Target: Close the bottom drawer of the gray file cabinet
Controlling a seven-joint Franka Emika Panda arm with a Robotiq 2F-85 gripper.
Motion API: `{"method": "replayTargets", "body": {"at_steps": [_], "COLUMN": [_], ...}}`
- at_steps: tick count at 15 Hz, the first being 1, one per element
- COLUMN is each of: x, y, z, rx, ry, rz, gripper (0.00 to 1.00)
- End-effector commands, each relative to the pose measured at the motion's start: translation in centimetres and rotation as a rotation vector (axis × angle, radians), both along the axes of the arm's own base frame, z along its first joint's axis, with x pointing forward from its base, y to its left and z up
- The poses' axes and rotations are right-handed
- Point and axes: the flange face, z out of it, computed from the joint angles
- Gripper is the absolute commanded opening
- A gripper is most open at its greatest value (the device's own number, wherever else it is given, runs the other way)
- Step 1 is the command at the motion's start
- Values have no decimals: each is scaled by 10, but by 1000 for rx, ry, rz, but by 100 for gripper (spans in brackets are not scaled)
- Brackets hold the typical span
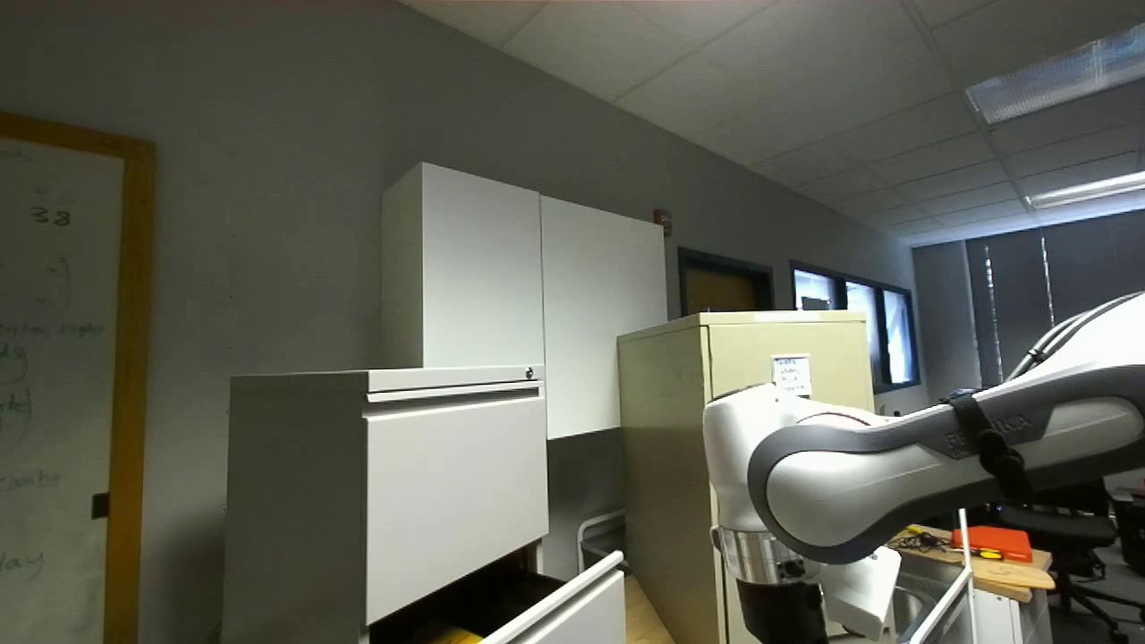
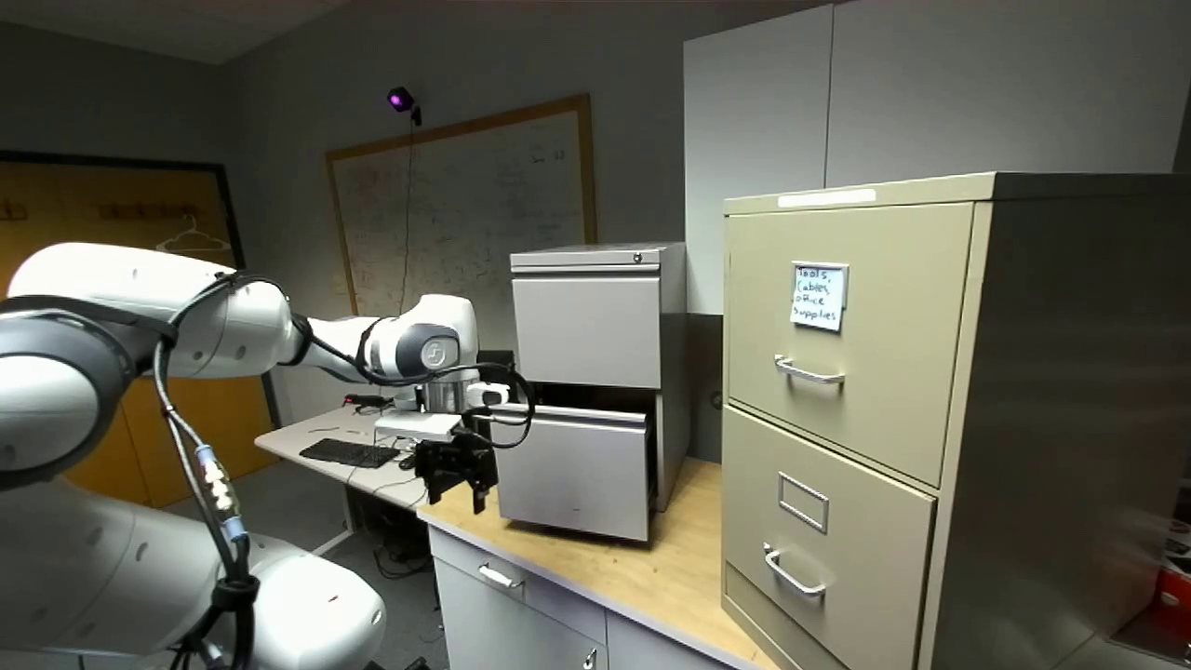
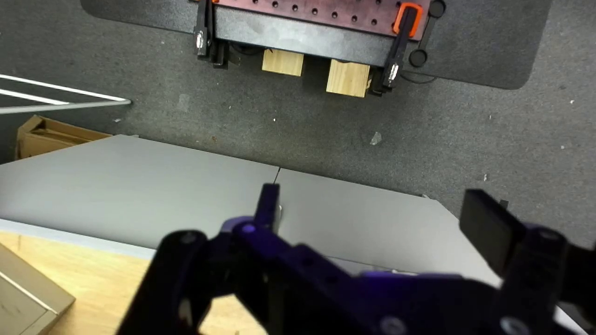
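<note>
Gray metal makes that bottom drawer [image 2: 574,475] look stiff and heavy, probably smooth-rolling, so I'd push mid-front, not grip, with the spread pincer [image 2: 458,501].

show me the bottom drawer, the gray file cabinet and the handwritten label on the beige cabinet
Bottom drawer [image 2: 574,472]: in an exterior view, middle of its front.
Gray file cabinet [image 1: 447,501]: in an exterior view, on its upper front.
Handwritten label [image 2: 817,299]: in an exterior view, on its lettering.
</note>
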Motion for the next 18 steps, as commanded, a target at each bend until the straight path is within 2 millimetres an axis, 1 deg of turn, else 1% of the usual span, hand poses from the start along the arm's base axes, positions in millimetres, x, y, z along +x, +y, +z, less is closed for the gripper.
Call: {"method": "replayTargets", "body": {"at_steps": [1,3,5,9,10,11,13,14,17,18], "x": [6,13,25,56,65,76,98,110,147,159], "y": [2,2,2,1,-1,-2,-3,-3,-1,-1], "z": [3,4,5,9,10,11,15,17,22,24], "rx": [9,8,13,51,60,66,80,90,127,141], "ry": [-32,-63,-105,-217,-246,-271,-319,-339,-375,-385], "rz": [-3,0,2,8,6,5,7,15,46,54], "gripper": [100,100,100,100,96,75,70,64,38,31]}}
